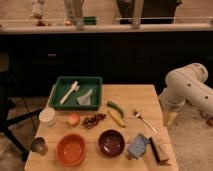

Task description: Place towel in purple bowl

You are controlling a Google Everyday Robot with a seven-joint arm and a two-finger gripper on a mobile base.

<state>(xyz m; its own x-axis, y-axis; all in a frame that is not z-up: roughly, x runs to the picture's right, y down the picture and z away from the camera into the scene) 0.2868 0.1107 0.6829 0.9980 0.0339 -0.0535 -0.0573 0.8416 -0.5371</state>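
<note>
The purple bowl [111, 143] stands upright near the table's front edge, right of centre. A blue-grey folded towel [137, 146] lies on the table just right of the bowl, close to its rim. My white arm [187, 86] is off the table's right side, bent downward. My gripper [171, 119] hangs high beside the right table edge, well apart from the towel and bowl and holding nothing that I can see.
An orange bowl [71, 149] sits left of the purple one. A green tray [56, 93] at the back holds a white utensil and a pale sheet. A cup [47, 117], metal cup [38, 145], apple [74, 119], grapes [93, 120], banana [116, 118], cucumber [115, 107], fork [144, 120] and dark brush [159, 149] lie around.
</note>
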